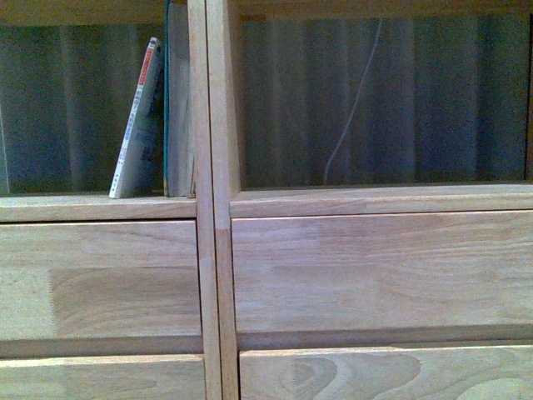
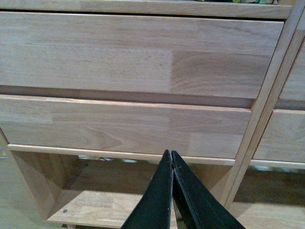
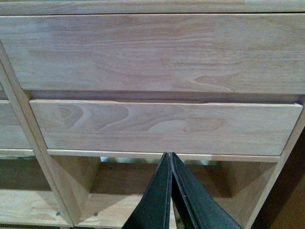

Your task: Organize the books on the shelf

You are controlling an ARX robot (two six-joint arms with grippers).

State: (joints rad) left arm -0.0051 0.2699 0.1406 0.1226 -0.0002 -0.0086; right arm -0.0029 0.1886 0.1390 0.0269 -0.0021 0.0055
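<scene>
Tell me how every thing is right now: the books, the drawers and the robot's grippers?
Thin pale book: standing, leaning against the teal book.
Teal book: upright against the divider.
Right compartment: no books.
Drawers: all closed.
Left gripper: shut, holding nothing.
Right gripper: shut, holding nothing.

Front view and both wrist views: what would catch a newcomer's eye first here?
In the front view, two books stand out in the left compartment of the shelf: the thin pale paperback leans against the upright teal book by the centre post. The right compartment shows only a dangling pale cord. Each wrist view shows a shut black pincer, left and right, before plain drawer fronts.
</scene>
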